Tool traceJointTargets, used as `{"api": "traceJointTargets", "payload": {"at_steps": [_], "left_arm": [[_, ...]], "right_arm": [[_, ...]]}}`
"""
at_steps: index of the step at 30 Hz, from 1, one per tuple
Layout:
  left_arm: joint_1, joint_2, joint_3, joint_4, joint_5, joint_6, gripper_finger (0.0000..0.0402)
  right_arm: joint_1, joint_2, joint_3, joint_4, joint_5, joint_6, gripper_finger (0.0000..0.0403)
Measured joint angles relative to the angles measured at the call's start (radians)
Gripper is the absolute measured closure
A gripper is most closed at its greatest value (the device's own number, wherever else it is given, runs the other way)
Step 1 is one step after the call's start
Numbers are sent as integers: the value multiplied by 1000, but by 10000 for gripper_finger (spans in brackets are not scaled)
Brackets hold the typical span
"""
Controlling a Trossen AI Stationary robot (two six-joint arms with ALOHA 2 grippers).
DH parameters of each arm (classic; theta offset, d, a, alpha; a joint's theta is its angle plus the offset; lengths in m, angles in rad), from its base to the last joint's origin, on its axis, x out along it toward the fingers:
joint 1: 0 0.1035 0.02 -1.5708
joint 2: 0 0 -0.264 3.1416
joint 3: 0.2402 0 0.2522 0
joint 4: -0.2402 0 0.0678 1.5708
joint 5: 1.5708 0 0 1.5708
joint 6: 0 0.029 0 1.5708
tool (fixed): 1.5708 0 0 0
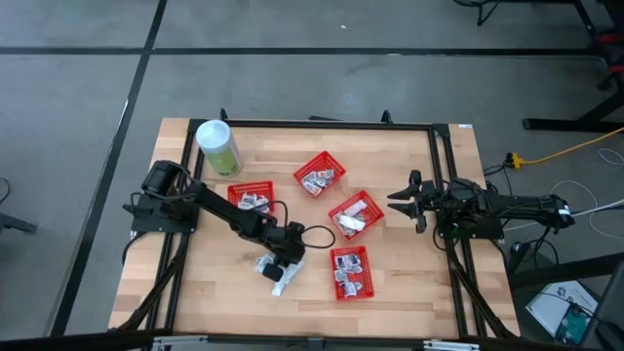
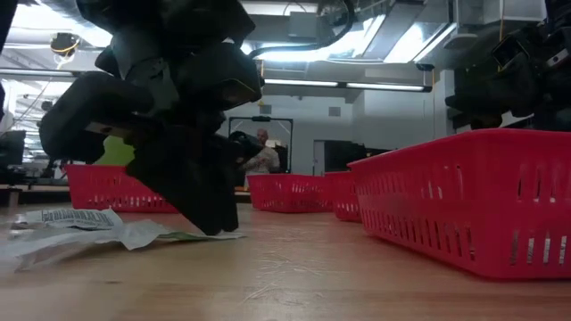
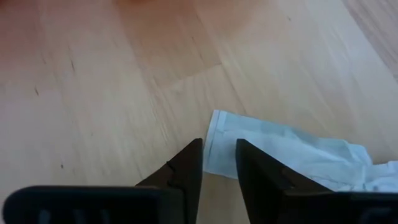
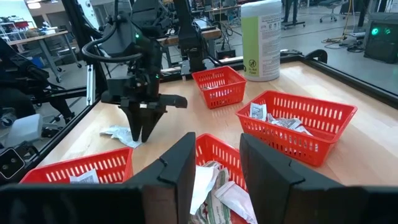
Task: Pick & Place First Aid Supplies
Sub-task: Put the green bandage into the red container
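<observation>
Four baskets [image 1: 350,272]: already hold packets.
Left: a few loose packets [image 1: 272,270] on the tabletop [image 1: 400,292].
Left gripper [image 1: 286,259]: fingers slightly spread, tips down at one packet, nothing pinched yet.
Right gripper [image 1: 402,202]: spread, empty, waiting at the right side.

table [image 1: 409,283] – pale smooth wood | baskets [image 1: 350,272] – red plastic mesh | packet [image 3: 280,152] – crinkled white paper

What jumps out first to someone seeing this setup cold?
Four red mesh baskets clustered mid-table, each holding small white packets, with a tall pale-green canister at the far left corner. The left gripper is down at the tabletop by the near edge, its open fingers straddling the edge of a loose white packet lying outside the baskets. The right gripper waits open at the right side.
</observation>
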Motion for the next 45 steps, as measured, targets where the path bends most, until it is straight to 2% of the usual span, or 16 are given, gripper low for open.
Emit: {"api": "traceJointTargets", "payload": {"at_steps": [4,12,19,23,38,45], "left_arm": [[0,2,0,7,-20,-1,324],[8,4,-1,10,-30,-1,396],[8,-8,-5,25,-36,17,400],[10,-40,-9,2,-86,31,399],[47,-210,-6,21,-188,71,399],[72,-299,-6,22,-193,85,399]], "right_arm": [[0,0,0,0,0,-1,276],[0,0,0,0,0,0,276],[0,0,0,0,0,-1,276],[0,0,0,0,0,-1,276],[0,0,0,0,0,-1,276],[0,0,0,0,0,-1,276]]}}
